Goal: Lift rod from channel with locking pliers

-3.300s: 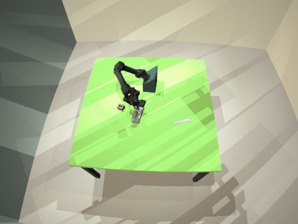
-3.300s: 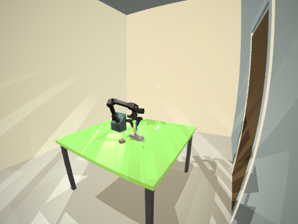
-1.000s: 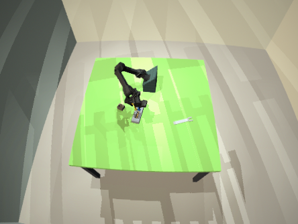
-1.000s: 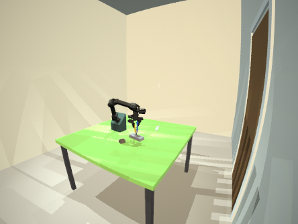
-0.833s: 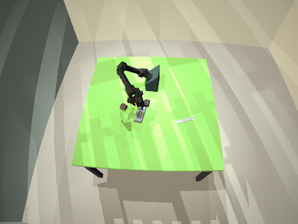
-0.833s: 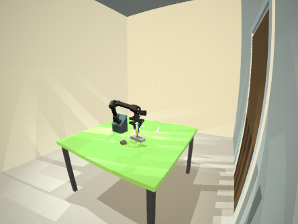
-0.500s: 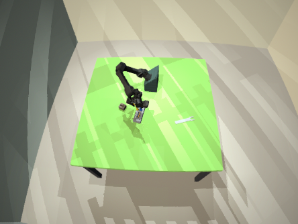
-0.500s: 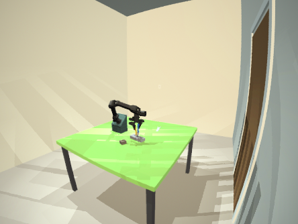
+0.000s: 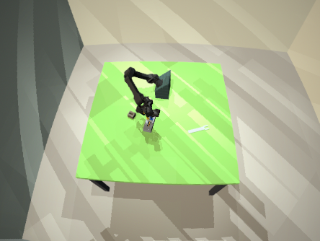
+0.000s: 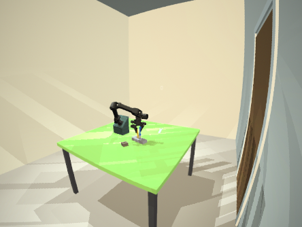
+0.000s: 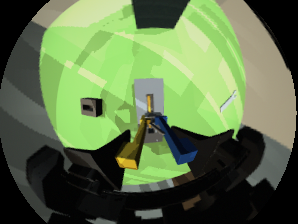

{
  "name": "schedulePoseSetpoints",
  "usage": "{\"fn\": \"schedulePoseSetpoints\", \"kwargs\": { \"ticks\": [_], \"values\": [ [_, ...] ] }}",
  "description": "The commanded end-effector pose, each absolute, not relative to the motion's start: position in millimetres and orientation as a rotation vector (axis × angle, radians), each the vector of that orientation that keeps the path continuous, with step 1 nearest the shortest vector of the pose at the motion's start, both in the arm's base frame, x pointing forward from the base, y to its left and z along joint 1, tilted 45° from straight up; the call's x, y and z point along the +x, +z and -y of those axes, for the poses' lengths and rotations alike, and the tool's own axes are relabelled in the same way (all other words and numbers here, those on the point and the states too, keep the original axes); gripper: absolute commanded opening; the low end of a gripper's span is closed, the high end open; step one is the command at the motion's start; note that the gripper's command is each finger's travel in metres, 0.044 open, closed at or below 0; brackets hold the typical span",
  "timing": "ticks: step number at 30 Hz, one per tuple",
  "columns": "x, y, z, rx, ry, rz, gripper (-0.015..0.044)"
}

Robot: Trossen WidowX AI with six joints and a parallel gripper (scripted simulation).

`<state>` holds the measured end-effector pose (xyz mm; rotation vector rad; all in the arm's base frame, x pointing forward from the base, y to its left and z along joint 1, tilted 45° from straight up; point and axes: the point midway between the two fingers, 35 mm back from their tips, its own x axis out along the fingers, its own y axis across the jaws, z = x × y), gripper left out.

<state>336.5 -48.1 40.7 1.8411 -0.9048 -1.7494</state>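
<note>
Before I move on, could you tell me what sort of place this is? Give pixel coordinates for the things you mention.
Probably a bare room used as a robot workspace: a green table point(image 9: 202, 155) point(image 10: 136, 163), a black arm point(image 9: 132, 86) point(image 10: 126, 107) on it, and a brown door point(image 10: 260, 85) in the wall.

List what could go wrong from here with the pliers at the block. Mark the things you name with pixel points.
The yellow handle point(image 11: 128, 159) and blue handle point(image 11: 185, 152) are spread between the tool's fingers; uneven squeezing might twist the pliers point(image 11: 150, 116). The jaws' fit around the orange rod point(image 11: 149, 102) is hard to see, so they could clamp on the grey block point(image 9: 148, 128) point(image 10: 135, 139) point(image 11: 156, 86) instead.
</note>
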Motion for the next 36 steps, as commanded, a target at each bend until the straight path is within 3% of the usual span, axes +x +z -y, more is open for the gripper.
{"fn": "schedulePoseSetpoints", "kwargs": {
  "ticks": [1, 36],
  "values": [
    [335.3, 38.5, 48.7, 1.832, -1.748, 0.898, 0.0318],
    [335.7, 36.2, 46.3, 1.832, -1.748, 0.898, 0.0271]
  ]
}}
